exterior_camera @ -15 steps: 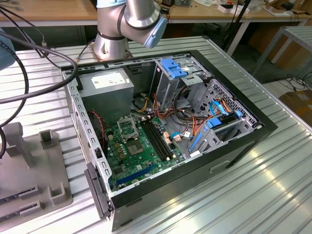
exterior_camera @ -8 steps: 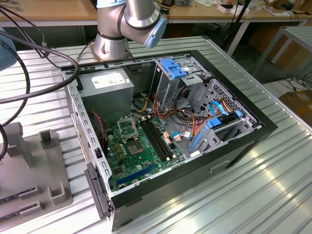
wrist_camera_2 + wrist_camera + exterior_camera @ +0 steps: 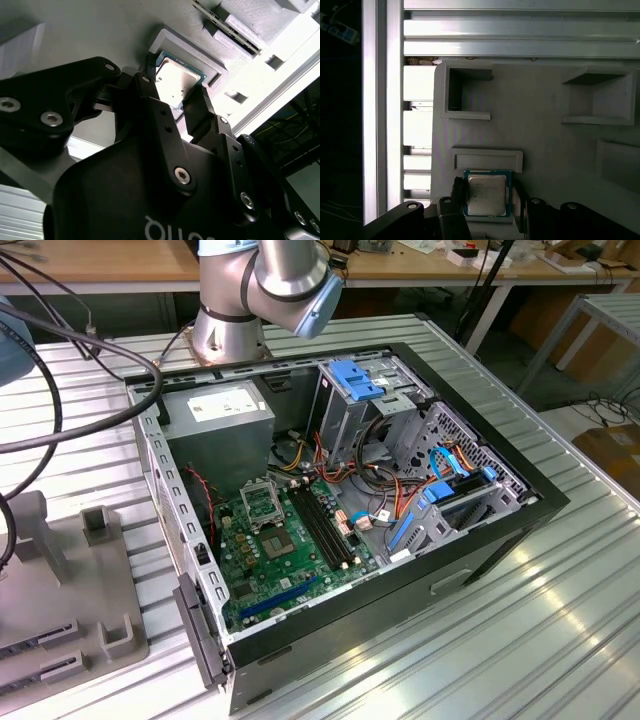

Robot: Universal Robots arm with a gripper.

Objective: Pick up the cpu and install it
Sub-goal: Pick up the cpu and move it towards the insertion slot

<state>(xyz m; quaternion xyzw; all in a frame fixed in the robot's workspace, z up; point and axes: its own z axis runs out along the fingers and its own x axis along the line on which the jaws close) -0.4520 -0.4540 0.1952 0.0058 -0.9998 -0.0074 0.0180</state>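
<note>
We can read no text with certainty. Fine dark print covers the face of the pale silver square cpu (image 3: 486, 195), too small to make out. White lettering on the casing of the black gripper (image 3: 176, 86) is cut off. Inside the open black computer case (image 3: 350, 635), the grey power supply box (image 3: 225, 432) bears a white label (image 3: 215, 402), its print illegible.

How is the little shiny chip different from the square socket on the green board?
The chip has a pale silvery face with a green edge; the socket is a black-and-silver frame. The chip lies in a grey holder outside the computer case; the socket is fixed to the green board inside it. Both are square.
</note>
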